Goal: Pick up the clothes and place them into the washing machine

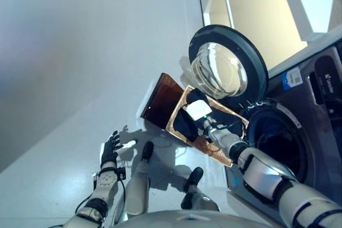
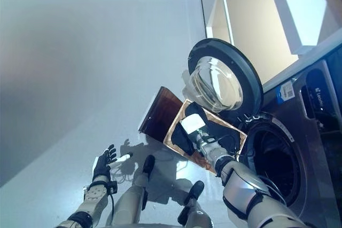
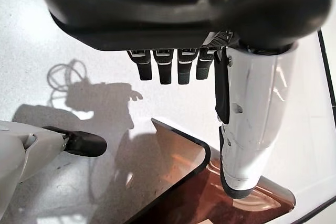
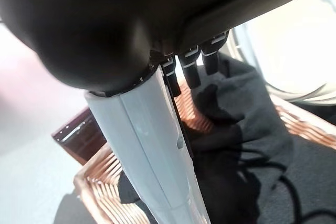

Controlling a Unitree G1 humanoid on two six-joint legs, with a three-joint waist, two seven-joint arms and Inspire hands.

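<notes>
— seeing my right hand [image 1: 199,111] above the dark cloth [image 4: 247,129] in the brown woven basket [image 1: 176,124], fingers [image 4: 193,72] straight, grasping nothing.
— left hand [image 1: 110,148]?
— released, above the floor; grey washing machine [image 1: 315,132] door [image 1: 224,62] open.

The robot's arms were shiny silver-grey with dark bands at the joints. The left hand [image 1: 109,149] was black with thin fingers. The right hand [image 1: 199,111] was dark too, and its thumb wore a smooth white cover with a small screw.
</notes>
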